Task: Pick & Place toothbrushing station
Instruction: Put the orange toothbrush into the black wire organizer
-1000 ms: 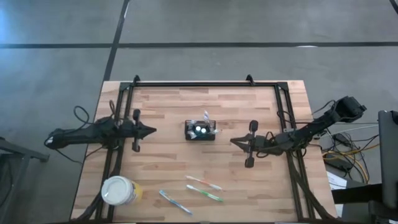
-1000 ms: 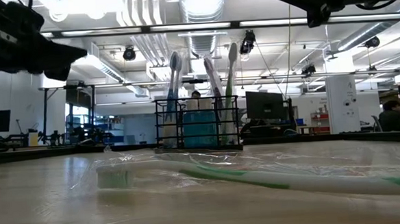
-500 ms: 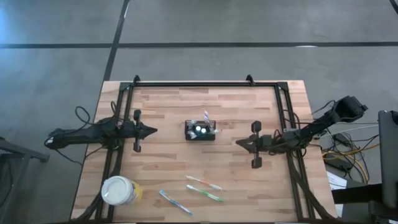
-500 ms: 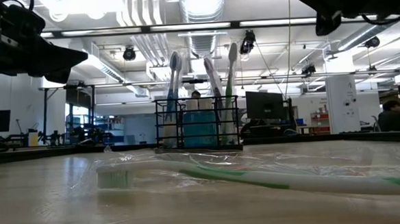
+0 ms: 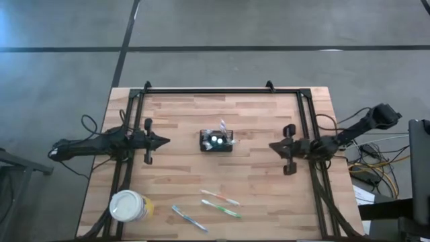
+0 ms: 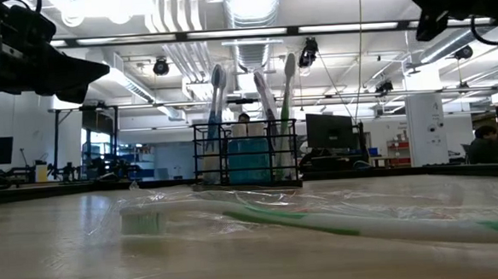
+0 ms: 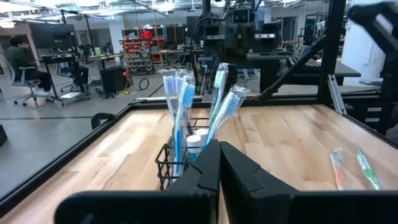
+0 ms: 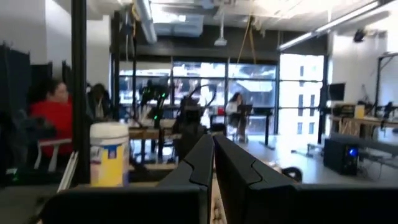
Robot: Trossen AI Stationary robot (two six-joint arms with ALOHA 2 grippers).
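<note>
Wire-mesh caddy [image 5: 216, 142] stands upright just below centre frame in the high view, on the wooden table [image 5: 181, 114]. Toothbrushes stand head-up in it; in the left wrist view the blue-and-white brushes [image 7: 180, 106] lean apart inside the black wire caddy [image 7: 176, 163], with a small white-capped item between them. Judged loaded and set down. Nothing is touching it.

Left gripper [image 5: 163, 142] sits mid-left in the high view, pointed at the caddy, near but apart from it. Fingers pressed together, nothing between them; in the left wrist view the two dark fingers [image 7: 208, 171] meet at bottom centre.

Right gripper [image 5: 274, 146] sits mid-right near the table's edge rail, well apart from the caddy, also pinched closed and empty. Its fingers [image 8: 202, 158] meet at bottom centre of the right wrist view. Judged parked clear.

Lower part of the high view: three wrapped toothbrushes [image 5: 220, 197] lie flat and loose below centre, and a white-and-yellow cup [image 5: 129, 206] stands at lower left. In the low view one green-handled brush in clear wrap [image 6: 322, 221] lies across the foreground, the caddy [image 6: 246, 153] behind it at centre.

Both arms empty-handed; either the caddy's placement is finished or no pick has begun. Cannot tell which.
</note>
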